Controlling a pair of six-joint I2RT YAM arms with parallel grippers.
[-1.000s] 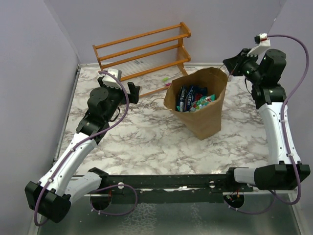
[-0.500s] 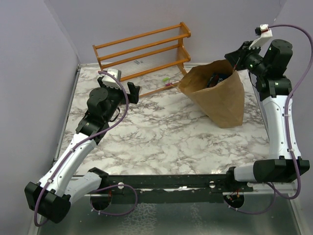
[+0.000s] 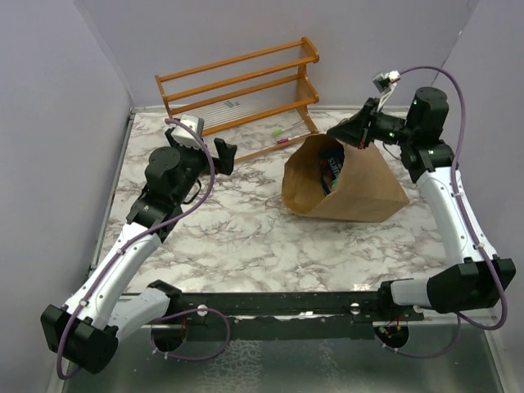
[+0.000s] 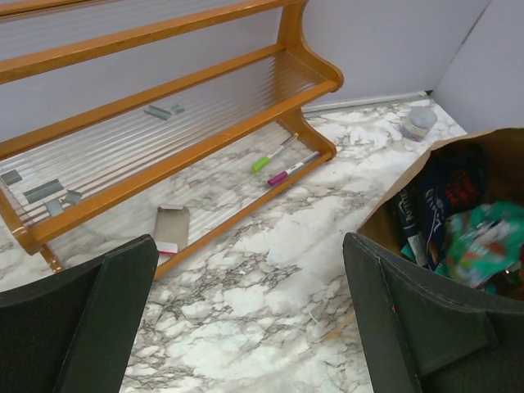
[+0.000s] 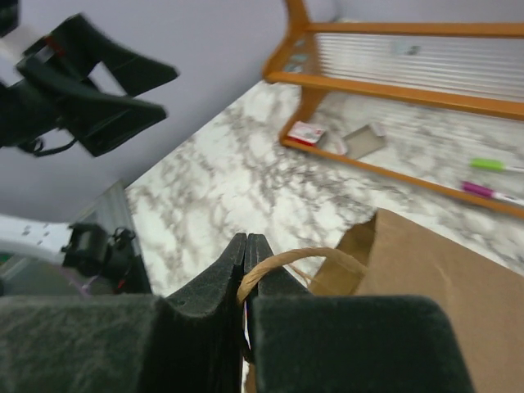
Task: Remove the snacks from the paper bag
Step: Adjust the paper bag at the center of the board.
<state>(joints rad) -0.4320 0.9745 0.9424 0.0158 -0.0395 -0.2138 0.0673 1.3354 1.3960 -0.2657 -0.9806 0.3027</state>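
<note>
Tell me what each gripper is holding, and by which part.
Right gripper pinches the paper bag by its twisted loop handle. Left gripper is open, holding nothing.

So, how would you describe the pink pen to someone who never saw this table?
Find the wooden rack at the far edge of the table. By its right foot two pens lie side by side. The pink pen is the one nearer the bag; its neighbour is a green pen.

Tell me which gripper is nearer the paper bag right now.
Right. The right gripper is shut on the handle of the paper bag, so it touches the bag. The left gripper hangs open to the bag's left over the table, apart from it.
</note>
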